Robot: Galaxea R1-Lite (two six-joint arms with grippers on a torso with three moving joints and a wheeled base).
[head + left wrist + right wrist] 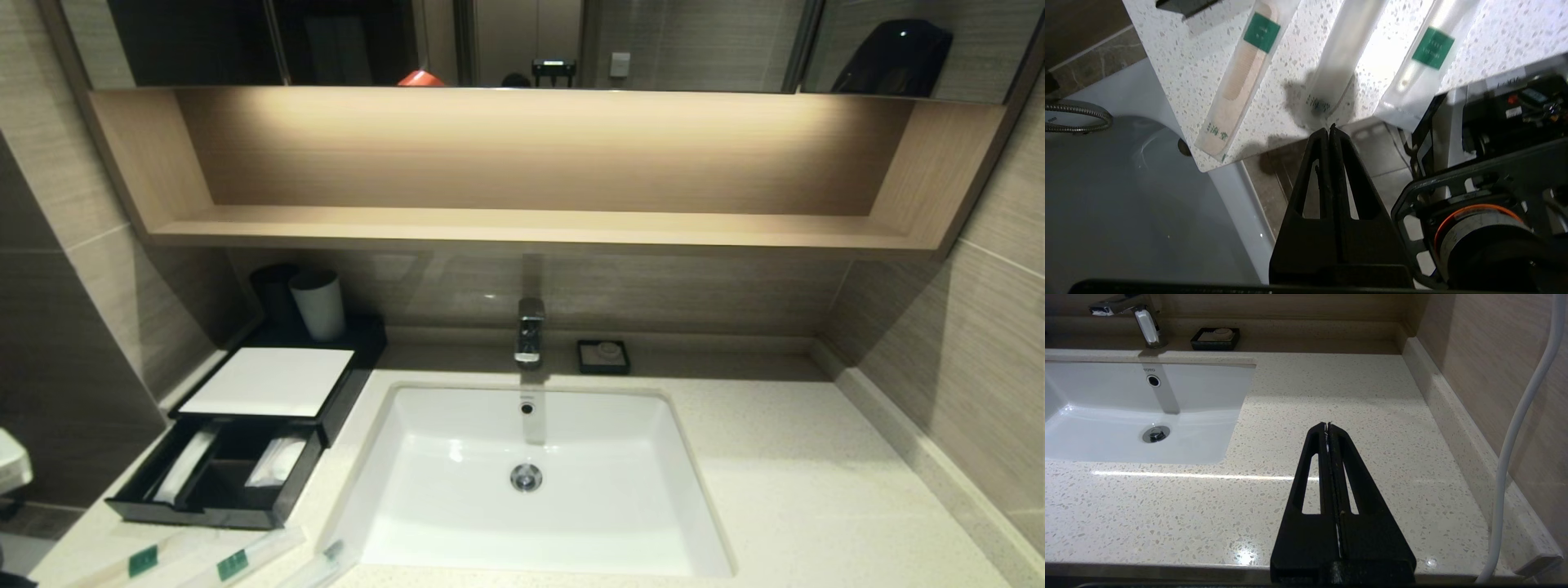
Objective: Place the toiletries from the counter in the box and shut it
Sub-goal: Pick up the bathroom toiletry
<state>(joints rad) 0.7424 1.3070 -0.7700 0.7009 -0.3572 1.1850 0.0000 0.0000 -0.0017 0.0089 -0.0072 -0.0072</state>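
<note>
Left black gripper (1329,127) pinched closed, empty, hovering off the cream speckled stone counter (1298,61) edge. Three slim clear-wrapped toiletry packets (231,563) lie at 7 o'clock of the white sink (531,474). Dark box (269,384) at 9 o'clock, drawer (214,472) out, probably two packets inside. Right gripper (1328,425) closed, empty, parked.

Both grippers are matte black. The left gripper (1329,127) has two long triangular fingers (1306,192), each pierced by a tall narrow slot. Beside it shows a black perforated frame (1457,183) around a dark cylinder with an orange ring (1474,212). The right gripper (1327,425) looks alike; a white cable (1515,433) runs past it.
</note>
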